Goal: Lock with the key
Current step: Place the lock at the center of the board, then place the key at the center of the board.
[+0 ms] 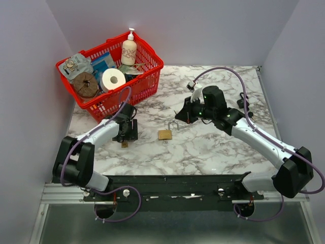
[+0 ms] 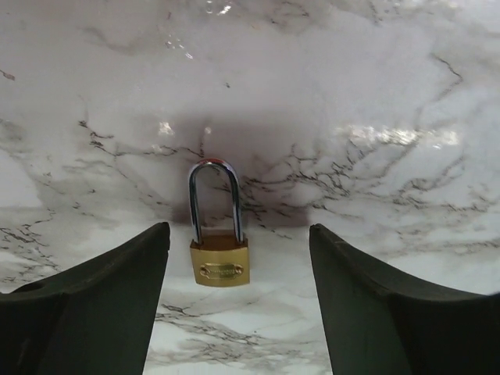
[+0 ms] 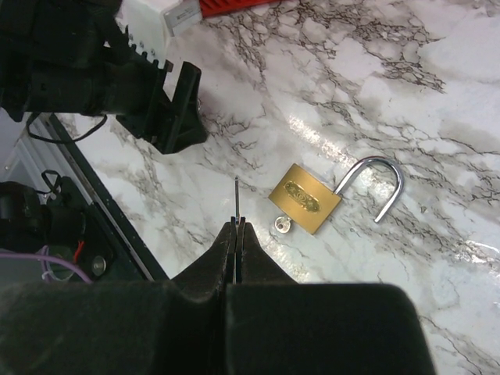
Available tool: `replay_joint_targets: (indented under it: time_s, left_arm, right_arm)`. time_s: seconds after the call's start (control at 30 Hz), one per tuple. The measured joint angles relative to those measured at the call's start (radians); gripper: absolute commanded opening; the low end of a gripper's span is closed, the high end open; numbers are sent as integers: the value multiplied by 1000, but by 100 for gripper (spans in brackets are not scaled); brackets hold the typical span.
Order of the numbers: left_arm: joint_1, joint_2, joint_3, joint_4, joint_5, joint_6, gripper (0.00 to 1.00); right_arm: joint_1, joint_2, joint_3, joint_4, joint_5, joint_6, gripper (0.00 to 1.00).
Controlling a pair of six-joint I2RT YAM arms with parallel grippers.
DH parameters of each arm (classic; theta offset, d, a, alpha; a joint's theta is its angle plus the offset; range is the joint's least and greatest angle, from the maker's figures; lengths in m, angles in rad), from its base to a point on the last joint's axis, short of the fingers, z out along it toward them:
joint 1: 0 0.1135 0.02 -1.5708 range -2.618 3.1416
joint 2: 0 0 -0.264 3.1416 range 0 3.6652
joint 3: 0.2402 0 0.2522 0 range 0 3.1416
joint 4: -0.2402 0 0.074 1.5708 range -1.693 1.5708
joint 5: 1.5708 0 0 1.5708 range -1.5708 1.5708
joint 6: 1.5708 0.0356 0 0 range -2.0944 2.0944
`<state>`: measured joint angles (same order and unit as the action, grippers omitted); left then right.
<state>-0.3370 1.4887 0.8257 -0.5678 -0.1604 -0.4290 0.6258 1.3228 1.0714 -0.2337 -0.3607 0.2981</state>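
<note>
A: Where's the lock?

B: The open padlock [image 1: 164, 134] lies flat on the marble table [image 1: 213, 147]. Its shackle is swung out, and a small silver piece [image 3: 280, 226] sits against its base.

A: And the hands?

B: The right gripper [image 3: 237, 225] hovers well above and to one side of it, fingers pressed together. A thin sliver [image 3: 236, 199] pokes from the tips, and I can't tell what it is. On the padlock's other side, the left gripper [image 2: 239, 234] is spread around a smaller padlock [image 2: 219, 262], not touching it.

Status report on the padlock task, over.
Left gripper open, facing padlock, not touching. Right gripper shut, clear of it. Padlock flat on table, shackle swung open. It lies between the grippers.
</note>
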Motion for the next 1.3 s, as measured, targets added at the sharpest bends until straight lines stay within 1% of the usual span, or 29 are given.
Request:
replay_joint_targets:
  time_s: [0.07,0.13,0.2,0.23,0.33,0.37,0.47,0.57,0.67,0.8,0.83,0.87,0.97,1.07,1.3]
  left_arm:
    - [-5,-54,-8,-7,29,3,82]
    - [-17,-147,-14,-9,70,3,83]
    - [-33,-273,-16,-4,119,5,88]
    - [-39,-334,-14,1,144,6,89]
    - [-45,-459,4,5,215,9,96]
    - [-45,-497,12,8,244,12,99]
    - [-45,-588,21,27,290,14,99]
    - [-36,-646,57,28,291,13,99]
    - [90,-656,145,32,301,10,99]
    - [228,-659,240,56,324,-26,99]
    - [257,-661,249,61,340,-39,99]
    - [311,-666,257,70,373,-69,99]
    - [418,-674,259,77,411,-122,99]
    - [472,-689,236,78,447,-163,99]
    - [511,-713,192,66,465,-197,99]
  right_arm:
    - [0,6,-1,1,-7,-1,1]
    - [0,16,-2,2,-19,-3,1]
    - [0,33,-2,5,-37,-3,1]
    - [0,43,-1,8,-44,-3,1]
    - [5,88,-1,9,-64,-1,1]
    - [14,107,0,10,-67,0,1]
    - [70,173,23,18,-74,1,1]
    - [147,279,96,16,-78,2,1]
    - [208,392,171,28,-79,25,1]
    - [258,483,203,47,-66,97,1]
    - [268,496,203,55,-57,121,1]
    - [278,506,203,63,-47,148,1]
    - [303,544,211,92,-19,222,1]
    - [325,602,249,113,-7,283,1]
    - [335,739,350,136,-4,376,1]
